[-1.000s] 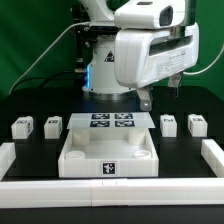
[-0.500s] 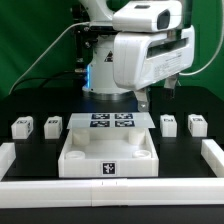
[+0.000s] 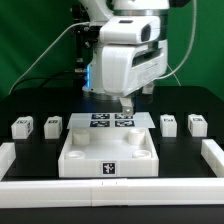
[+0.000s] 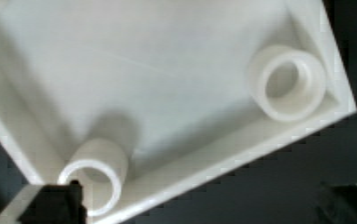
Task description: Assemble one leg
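Gripper (image 3: 127, 104) over the edge of the white tabletop, legs (image 3: 169, 125) well apart on both sides.
Four legs stand on the black table (image 3: 185, 146): two at the exterior view's left, two at its right, none touching the gripper. Its fingers (image 4: 50, 203) stand wide, holding nothing. One tabletop (image 3: 108, 158) lies below, with two round sockets (image 4: 292, 85) in the wrist view.

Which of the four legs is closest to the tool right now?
The inner leg on the exterior view's right; the tool hangs nearer that side.

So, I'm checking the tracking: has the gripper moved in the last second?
Yes: the gripper swung toward the exterior view's left, now over the edge of the white tabletop.
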Controlling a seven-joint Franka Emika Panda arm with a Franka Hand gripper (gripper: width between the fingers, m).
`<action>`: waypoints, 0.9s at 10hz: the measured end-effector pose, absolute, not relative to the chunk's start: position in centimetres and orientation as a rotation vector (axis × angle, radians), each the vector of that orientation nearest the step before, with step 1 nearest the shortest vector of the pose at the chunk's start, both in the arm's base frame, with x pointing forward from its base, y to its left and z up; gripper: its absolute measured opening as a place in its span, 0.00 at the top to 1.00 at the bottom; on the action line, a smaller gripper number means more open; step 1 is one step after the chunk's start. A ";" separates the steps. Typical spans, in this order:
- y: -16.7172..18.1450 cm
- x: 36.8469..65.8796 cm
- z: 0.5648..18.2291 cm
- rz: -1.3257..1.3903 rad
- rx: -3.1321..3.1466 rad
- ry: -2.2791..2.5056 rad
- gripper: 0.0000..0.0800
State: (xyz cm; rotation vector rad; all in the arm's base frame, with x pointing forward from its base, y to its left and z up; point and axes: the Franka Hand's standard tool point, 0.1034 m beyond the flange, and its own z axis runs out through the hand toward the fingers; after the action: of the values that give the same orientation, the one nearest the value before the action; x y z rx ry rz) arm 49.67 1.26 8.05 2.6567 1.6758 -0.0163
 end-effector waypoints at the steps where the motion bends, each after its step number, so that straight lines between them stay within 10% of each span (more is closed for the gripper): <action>1: 0.3 48.7 7.4 -0.029 2.663 1.680 0.19; 9: -0.7 47.3 6.5 -0.012 2.478 1.926 0.19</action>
State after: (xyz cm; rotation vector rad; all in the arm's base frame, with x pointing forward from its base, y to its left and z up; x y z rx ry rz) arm 47.29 -0.70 6.55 2.4776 1.9264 -0.0115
